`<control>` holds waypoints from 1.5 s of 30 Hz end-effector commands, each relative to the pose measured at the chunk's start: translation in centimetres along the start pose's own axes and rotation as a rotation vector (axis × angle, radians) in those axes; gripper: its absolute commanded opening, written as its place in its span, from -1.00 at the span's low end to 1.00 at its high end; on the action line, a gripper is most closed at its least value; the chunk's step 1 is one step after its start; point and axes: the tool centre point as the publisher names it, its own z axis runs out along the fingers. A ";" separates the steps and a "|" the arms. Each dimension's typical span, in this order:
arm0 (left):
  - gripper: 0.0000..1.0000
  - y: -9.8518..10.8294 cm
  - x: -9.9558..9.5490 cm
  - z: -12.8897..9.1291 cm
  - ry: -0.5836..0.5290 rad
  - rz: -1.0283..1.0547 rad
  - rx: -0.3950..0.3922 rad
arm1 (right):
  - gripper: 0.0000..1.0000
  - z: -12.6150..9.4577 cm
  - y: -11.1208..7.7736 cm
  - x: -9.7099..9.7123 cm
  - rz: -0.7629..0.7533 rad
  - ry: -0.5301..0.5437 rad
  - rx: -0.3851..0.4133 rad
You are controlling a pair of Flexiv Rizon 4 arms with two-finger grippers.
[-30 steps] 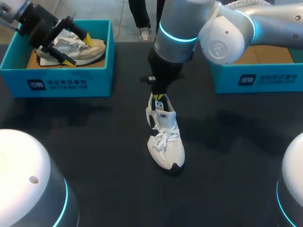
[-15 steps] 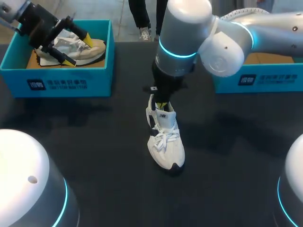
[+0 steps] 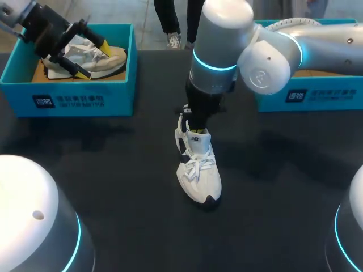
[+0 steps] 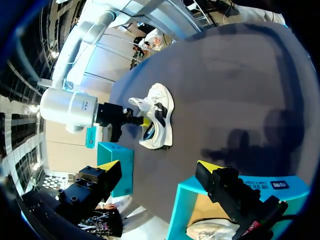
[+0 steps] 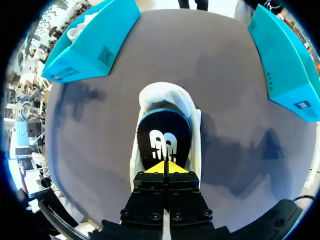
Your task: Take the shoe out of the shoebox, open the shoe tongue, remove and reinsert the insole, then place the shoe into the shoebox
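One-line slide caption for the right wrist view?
Right gripper, tips together, at the heel end of the black insole inside the white sneaker on the dark table.

A flat black matte table (image 3: 113, 170) carries three things. A white lace-up sneaker with dark trim (image 3: 199, 173) stands upright near its middle, toe toward the near edge. An open turquoise cardboard shoebox (image 3: 79, 101) sits at the far left and a second turquoise cardboard box (image 3: 317, 93) at the far right, both well apart from the sneaker.
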 end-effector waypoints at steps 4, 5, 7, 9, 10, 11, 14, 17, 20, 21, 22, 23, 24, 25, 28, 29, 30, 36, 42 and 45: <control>1.00 0.0 0.0 0.0 0.004 0.000 -0.001 | -1.00 2.1 0.1 0.1 0.011 -0.001 0.019; 1.00 0.0 0.0 0.0 0.004 0.000 -0.001 | -1.00 2.3 0.0 0.1 0.014 0.001 0.025; 1.00 0.0 0.0 0.0 0.004 0.000 -0.001 | -1.00 2.7 0.0 0.1 0.016 -0.011 0.039; 1.00 0.0 0.0 0.0 0.004 0.000 -0.001 | -1.00 3.1 -0.1 0.2 0.014 -0.027 0.056; 1.00 0.0 0.0 0.0 0.004 0.000 -0.001 | -1.00 3.2 -0.1 0.1 0.015 -0.030 0.059; 1.00 0.0 0.0 0.0 0.004 0.000 -0.001 | -1.00 3.3 -0.2 0.1 0.017 -0.032 0.061; 1.00 0.0 0.0 0.0 0.004 0.000 -0.001 | -1.00 3.3 -0.2 0.0 0.022 -0.035 0.062; 1.00 0.0 0.0 0.0 0.004 0.000 -0.001 | -1.00 2.6 -0.2 0.2 0.025 -0.044 0.050; 1.00 0.0 0.0 0.0 0.004 0.000 -0.001 | -1.00 2.0 0.1 0.5 0.023 -0.044 0.026; 1.00 0.0 0.0 0.0 0.004 0.000 -0.001 | -1.00 1.8 0.2 0.6 0.021 -0.043 0.021; 1.00 0.0 0.0 0.0 0.004 0.000 -0.001 | -1.00 1.7 0.4 0.7 0.018 -0.047 0.019; 1.00 0.0 0.0 0.0 0.004 0.000 -0.001 | -1.00 1.5 0.5 0.9 0.015 -0.046 0.014; 1.00 0.0 0.0 0.0 0.004 0.000 -0.001 | -1.00 1.4 0.7 1.0 0.011 -0.044 0.008; 1.00 0.0 0.0 0.0 0.004 0.000 -0.001 | -1.00 1.4 0.7 1.0 0.011 -0.044 0.008; 1.00 0.0 0.0 0.0 0.004 0.000 -0.001 | -1.00 0.8 1.4 1.5 -0.005 -0.047 -0.006; 1.00 0.0 0.0 0.0 0.004 0.000 -0.001 | -1.00 0.5 1.6 1.6 -0.013 -0.052 -0.013; 1.00 0.0 0.0 0.0 0.004 0.000 -0.001 | -1.00 0.4 1.6 1.6 -0.014 -0.053 -0.014; 1.00 0.0 0.0 0.0 0.004 0.000 -0.001 | -1.00 0.8 2.3 1.3 -0.016 -0.057 -0.036; 1.00 0.0 0.0 0.0 0.004 0.000 -0.001 | -1.00 2.0 3.3 1.1 -0.010 -0.048 -0.046; 1.00 0.0 0.0 0.0 0.004 0.000 -0.001 | -1.00 3.1 3.5 0.9 0.003 -0.051 -0.046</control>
